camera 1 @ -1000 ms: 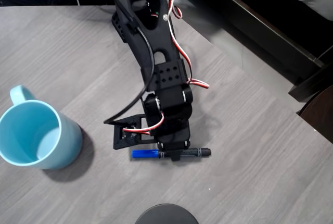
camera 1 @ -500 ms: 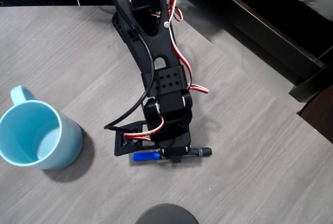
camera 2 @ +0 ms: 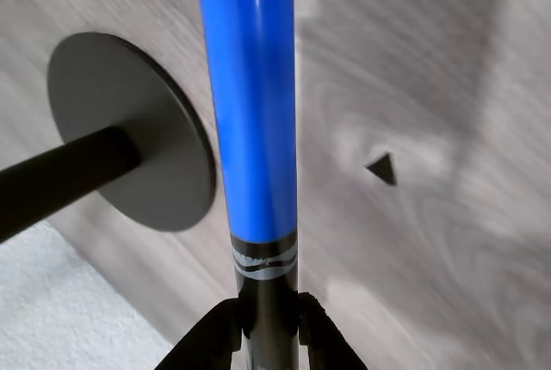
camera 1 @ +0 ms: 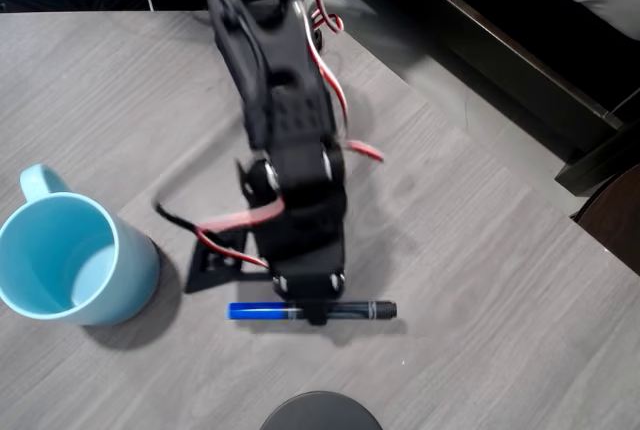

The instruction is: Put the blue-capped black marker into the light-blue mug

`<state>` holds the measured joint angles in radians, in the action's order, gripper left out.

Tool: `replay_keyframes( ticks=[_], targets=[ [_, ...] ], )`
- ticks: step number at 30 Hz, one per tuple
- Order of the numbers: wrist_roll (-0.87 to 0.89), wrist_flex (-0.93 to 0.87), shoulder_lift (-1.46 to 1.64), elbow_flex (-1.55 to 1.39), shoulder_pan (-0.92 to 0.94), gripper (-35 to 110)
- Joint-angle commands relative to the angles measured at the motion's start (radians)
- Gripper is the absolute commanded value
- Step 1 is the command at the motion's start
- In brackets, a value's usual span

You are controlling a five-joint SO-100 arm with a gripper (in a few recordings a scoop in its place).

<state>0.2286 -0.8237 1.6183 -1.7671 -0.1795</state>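
Black fingers of the end effector (camera 2: 265, 323) are seen closed around the blue-capped black marker (camera 2: 256, 112) at the bottom centre of the wrist view, one pad pressed on each side of the black barrel just below the cap. In the overhead view the end effector (camera 1: 312, 308) is found at lower centre, with the marker (camera 1: 310, 310) held crosswise beneath it, blue cap towards the left of the frame and black barrel towards the right. Whether the marker is raised off the grey wood-grain tabletop (camera 1: 480, 280) or resting on it cannot be told for certain, though a soft shadow under it hints at a slight lift.

The grasp is judged to be made; the carry to the light-blue mug (camera 1: 75, 260) and the drop into it are left to be done. The mug is stood upright at the left edge of the overhead view, well apart from the marker, its opening unobstructed and its handle turned towards the upper left.

The marker is shown as slim and straight, with a glossy bright blue cap, a thin grey wavy band printed where the cap ends, and a black barrel. A black round disc on a rod (camera 2: 129, 168) is seen left of the cap in the wrist view
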Motion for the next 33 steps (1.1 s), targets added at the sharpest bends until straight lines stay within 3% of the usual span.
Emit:
replay_keyframes(
  ticks=[1,11,25,33],
  targets=[
    [-0.003,-0.026,0.199,0.021,0.041,0],
    [0.049,0.008,0.472,0.023,0.221,0],
    [0.425,0.14,0.545,0.015,0.565,0],
    [0.566,0.229,0.499,0.014,0.591,0]
  ],
)
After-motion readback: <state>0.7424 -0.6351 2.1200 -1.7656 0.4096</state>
